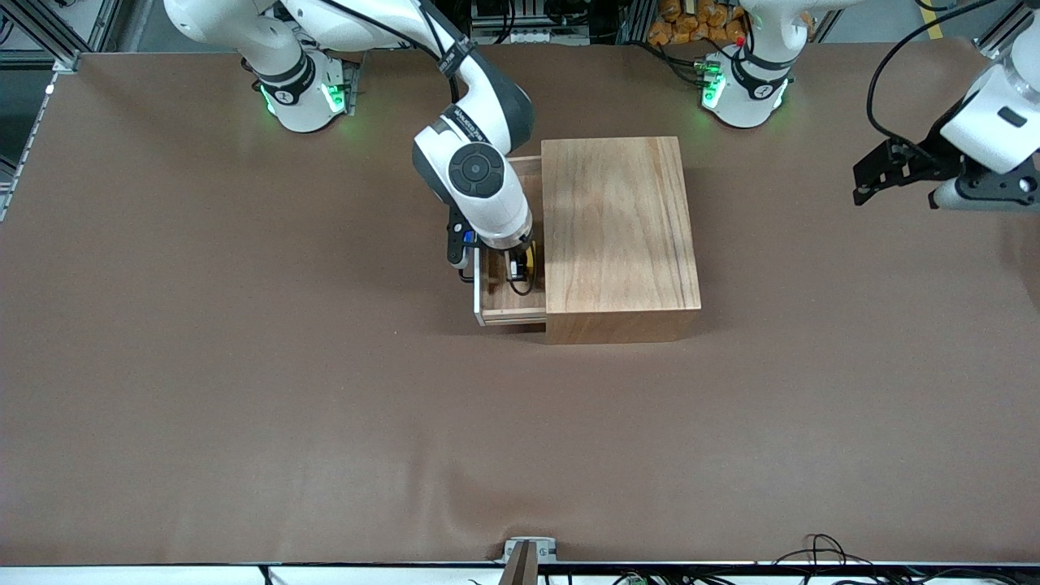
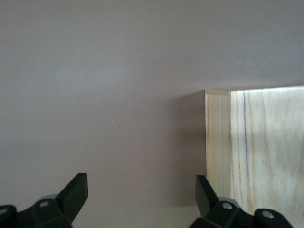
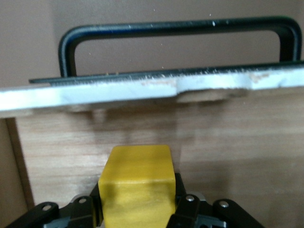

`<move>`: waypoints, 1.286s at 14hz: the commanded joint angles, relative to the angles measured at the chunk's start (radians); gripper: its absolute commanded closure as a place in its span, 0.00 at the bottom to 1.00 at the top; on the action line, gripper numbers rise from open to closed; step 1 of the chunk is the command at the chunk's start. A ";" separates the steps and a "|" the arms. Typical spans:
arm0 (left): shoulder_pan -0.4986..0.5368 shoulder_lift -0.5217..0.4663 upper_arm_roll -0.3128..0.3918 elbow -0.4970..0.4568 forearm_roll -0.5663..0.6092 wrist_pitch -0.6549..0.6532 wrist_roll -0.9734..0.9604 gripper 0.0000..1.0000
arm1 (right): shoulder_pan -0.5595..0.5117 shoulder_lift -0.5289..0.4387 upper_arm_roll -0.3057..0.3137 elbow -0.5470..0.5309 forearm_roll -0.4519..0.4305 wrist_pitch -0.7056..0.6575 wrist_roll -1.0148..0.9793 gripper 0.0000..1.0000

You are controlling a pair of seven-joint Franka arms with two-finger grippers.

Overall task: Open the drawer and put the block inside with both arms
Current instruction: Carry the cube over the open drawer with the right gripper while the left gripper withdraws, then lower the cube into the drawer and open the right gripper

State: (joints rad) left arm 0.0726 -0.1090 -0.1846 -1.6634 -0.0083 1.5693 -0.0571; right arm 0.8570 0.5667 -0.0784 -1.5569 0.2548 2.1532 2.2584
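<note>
Looking from the front: we see the right gripper (image 1: 520, 264) down in the open drawer (image 1: 508, 305) of the wooden box (image 1: 621, 236); the left gripper (image 1: 881, 175) waits over the worktop (image 1: 244, 366).
Left wrist: our fingers (image 2: 76, 192) stand wide, empty.
Right wrist: our fingers (image 3: 183, 202) flank the block (image 3: 137, 185) between them, over the drawer floor, near the handle (image 3: 175, 31).

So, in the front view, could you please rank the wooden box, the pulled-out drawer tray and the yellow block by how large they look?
1. Wooden box, by far the largest.
2. Drawer; the right arm covers part of it, but it clearly shows less area than the box.
3. Block, smallest: only a sliver shows at the right claw.
</note>
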 commanded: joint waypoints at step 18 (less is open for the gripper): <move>0.078 0.057 0.005 0.065 -0.045 -0.034 0.040 0.00 | -0.334 -0.272 -0.021 0.052 0.004 -0.596 -0.966 0.00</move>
State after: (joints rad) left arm 0.1398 -0.0576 -0.1721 -1.6195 -0.0345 1.5586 -0.0367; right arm 0.5932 0.3326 -0.1129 -1.4845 0.2538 1.6044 1.4536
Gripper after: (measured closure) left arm 0.000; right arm 0.000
